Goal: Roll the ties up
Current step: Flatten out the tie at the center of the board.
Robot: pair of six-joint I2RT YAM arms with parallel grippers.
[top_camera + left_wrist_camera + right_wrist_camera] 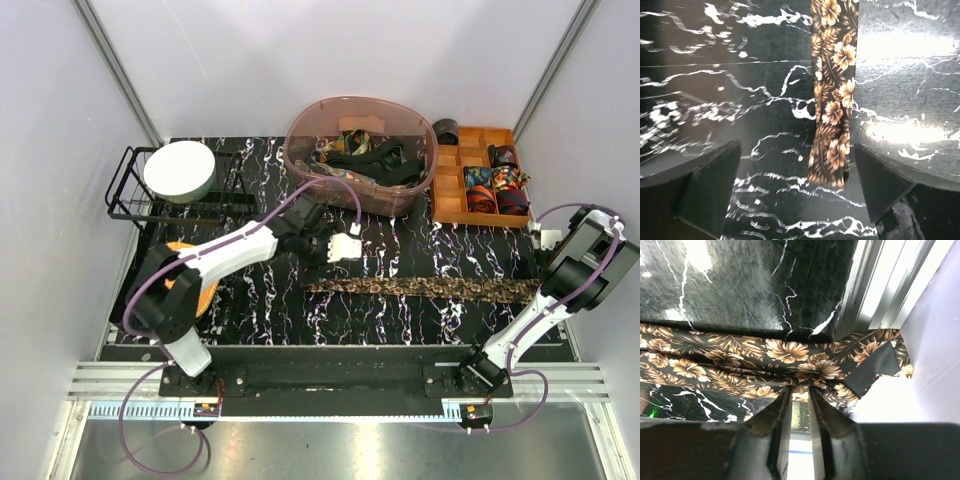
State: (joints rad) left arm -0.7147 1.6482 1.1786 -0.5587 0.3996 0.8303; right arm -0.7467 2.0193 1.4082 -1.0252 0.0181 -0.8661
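A brown floral tie (420, 288) lies flat across the black marbled table, running left to right. My left gripper (345, 246) hovers wide open over its narrow end (832, 125), which lies beside the right finger (880, 180) without touching it. My right gripper (546, 240) is at the tie's wide end (790, 357) by the table's right edge. Its jaws stand a narrow gap apart (800, 390), and the fabric bunches up right at their tips. A corner of the wide end is folded over, showing black lining (872, 370).
A pink see-through bin (395, 195) with several loose ties stands at the back. A wooden divided tray (448, 205) to its right holds rolled ties. A black wire rack (125, 195) with a white bowl (180, 170) sits back left. An orange object (200, 295) lies under the left arm.
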